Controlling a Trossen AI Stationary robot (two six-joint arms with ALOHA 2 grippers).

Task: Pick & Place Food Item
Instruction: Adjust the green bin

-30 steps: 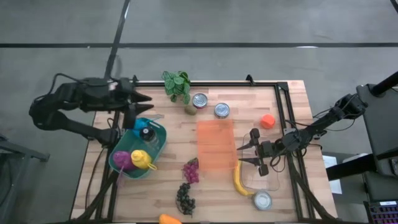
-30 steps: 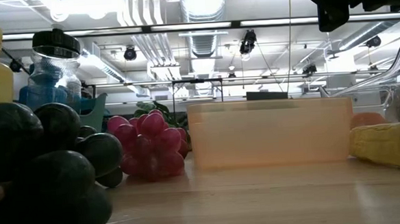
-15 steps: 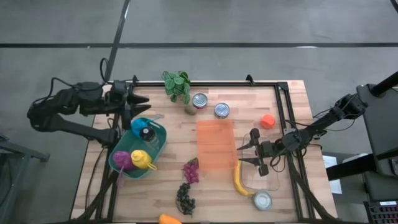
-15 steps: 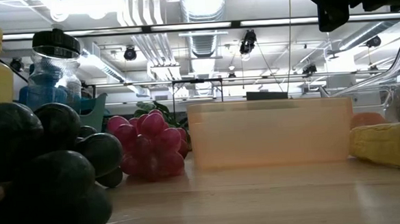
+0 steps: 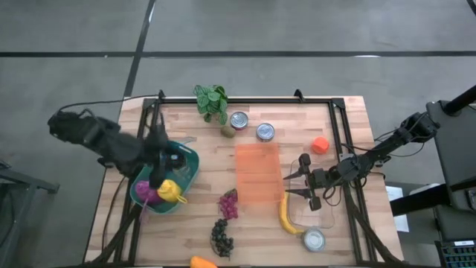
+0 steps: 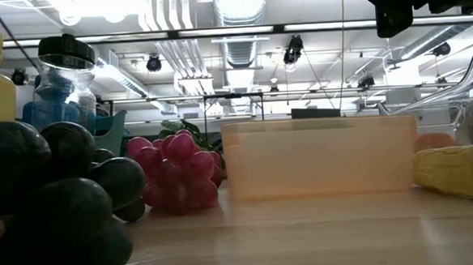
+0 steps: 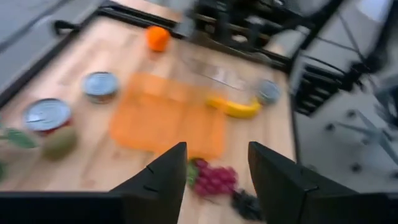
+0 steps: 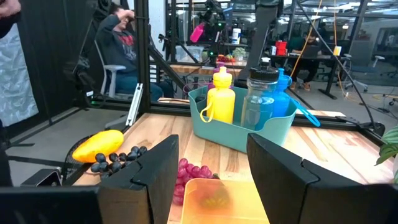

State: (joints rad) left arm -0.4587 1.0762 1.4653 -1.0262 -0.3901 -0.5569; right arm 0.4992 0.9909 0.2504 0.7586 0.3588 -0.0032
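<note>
Nothing is picked yet (my reading): the yellow banana (image 5: 288,217) lies near the wooden bench's (image 5: 201,246) right edge, beside the translucent orange tray (image 5: 257,173). The right gripper (image 5: 300,183) waits just beside it, jaws spread; the left gripper (image 5: 158,155), fingers parted and empty, hangs over the teal plastic basket (image 5: 190,165).

You are getting even, soft overhead light, with ceiling lamps (image 6: 92,4) glaring white in the low view. Motion blur is smearing your left wrist view, and the dark grapes (image 6: 49,199) nearest the low camera are sitting out of focus.
</note>
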